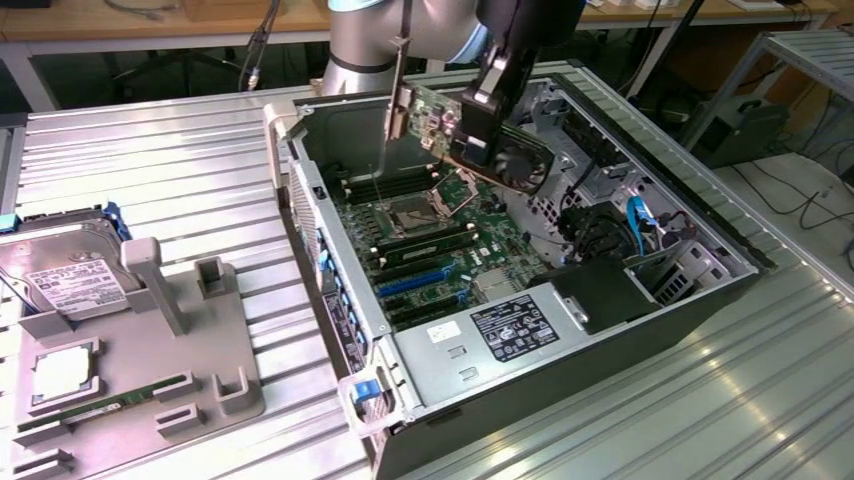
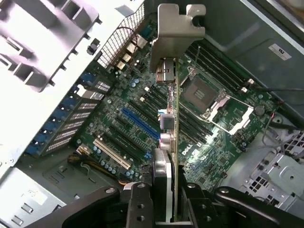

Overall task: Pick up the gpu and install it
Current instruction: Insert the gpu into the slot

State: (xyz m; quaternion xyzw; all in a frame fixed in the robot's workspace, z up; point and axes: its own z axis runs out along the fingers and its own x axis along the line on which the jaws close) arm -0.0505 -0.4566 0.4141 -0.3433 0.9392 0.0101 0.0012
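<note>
End effector point(image 2: 164, 202), narrowly parted, grips the gpu point(image 2: 172, 42) above the motherboard point(image 2: 118, 107).

I held the gpu point(image 1: 438, 118) in my gripper point(image 1: 481, 100) above the open computer case point(image 1: 561, 400), over its motherboard point(image 1: 441, 245), with the silvery bracket point(image 1: 396, 95) upright. The hard drive point(image 1: 67, 280) lay on a grey holder point(image 1: 160, 370) beside the case.

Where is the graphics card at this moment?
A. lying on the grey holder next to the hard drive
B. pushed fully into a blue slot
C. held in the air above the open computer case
C: the fingers grip the graphics card, and it hangs above the motherboard, not in any slot.
</note>
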